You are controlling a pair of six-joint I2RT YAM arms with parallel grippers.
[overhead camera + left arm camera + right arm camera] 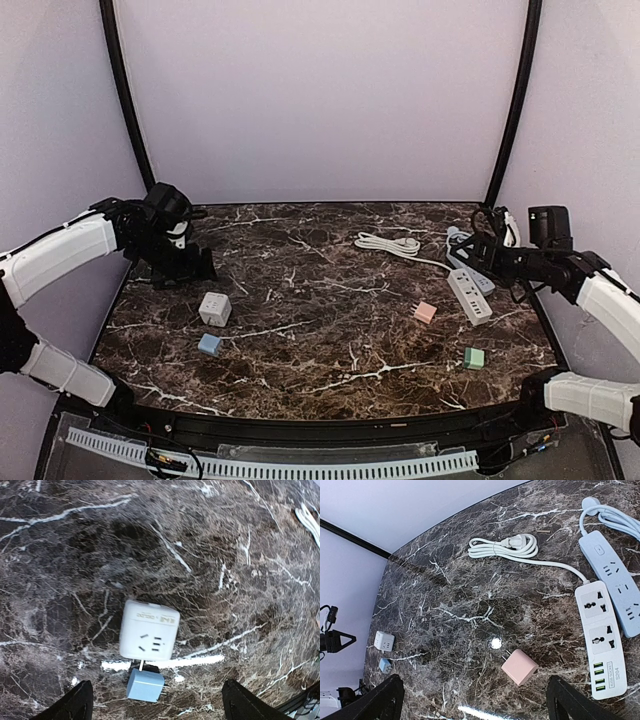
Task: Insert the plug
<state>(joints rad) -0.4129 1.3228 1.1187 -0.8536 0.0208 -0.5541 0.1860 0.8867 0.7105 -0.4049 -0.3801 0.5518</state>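
Note:
Three small cube plugs lie on the marble table: a blue plug (209, 344) (145, 685), a pink plug (425, 312) (519, 667) and a green plug (474, 357). A white cube socket (215, 308) (149, 636) sits just behind the blue plug. My left gripper (183, 262) (160, 706) hovers open above and behind these two, holding nothing. On the right lie a white power strip (470, 296) (601, 640) and a blue power strip (468, 262) (616, 587). My right gripper (482, 250) (477, 703) hangs open above the strips, empty, with the pink plug showing between its fingers.
A coiled white cable (388, 243) (505, 546) from the white strip lies at the back centre. Black curved frame bars rise at the rear corners. The table's front edge runs along a white slotted rail (300, 465).

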